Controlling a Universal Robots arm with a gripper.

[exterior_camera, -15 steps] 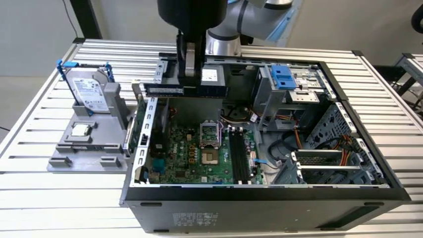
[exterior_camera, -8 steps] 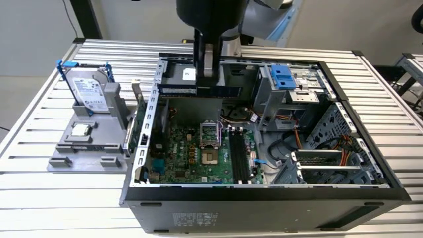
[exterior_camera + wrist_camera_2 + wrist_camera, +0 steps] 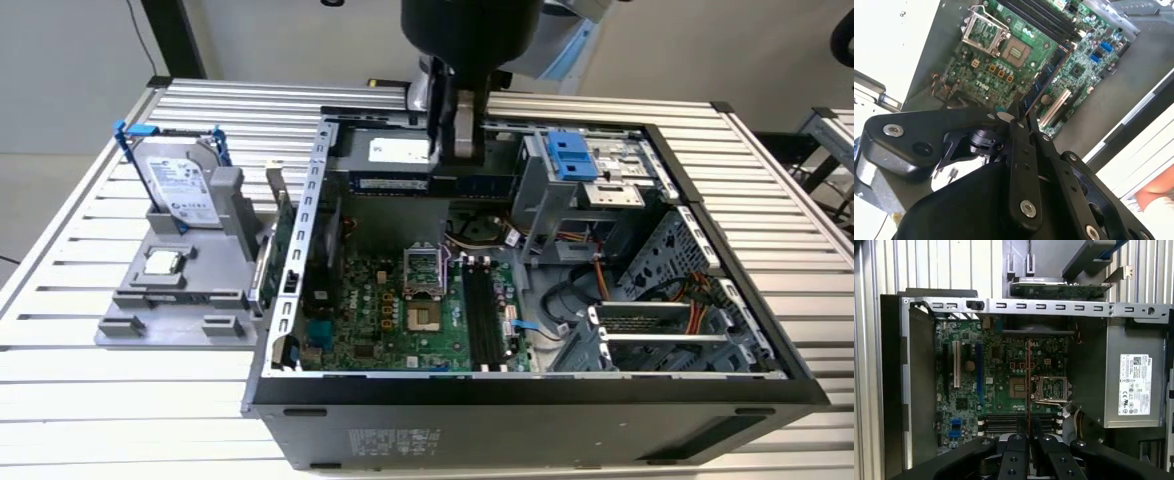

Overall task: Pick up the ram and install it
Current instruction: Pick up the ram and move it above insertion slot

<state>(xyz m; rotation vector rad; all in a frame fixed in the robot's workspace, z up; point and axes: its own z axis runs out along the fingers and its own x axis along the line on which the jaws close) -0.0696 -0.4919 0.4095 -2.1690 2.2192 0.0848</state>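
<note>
The open computer case (image 3: 534,420) fills the middle of the exterior view, its motherboard (image 3: 374,310) bare at lower centre. Above it, at upper centre, the gripper (image 3: 454,152) hangs with its fingers pinching the ram (image 3: 394,183) — lifted, not yet seated. Installing it calls for lining its edge over the black memory slots (image 3: 483,320) at lower centre, then a square press down.

Your gripper (image 3: 1022,119) is matte black, its linkage bars (image 3: 1021,170) pinned with silver screw heads (image 3: 1027,208); your wrist (image 3: 470,30) is rounded and black.
</note>
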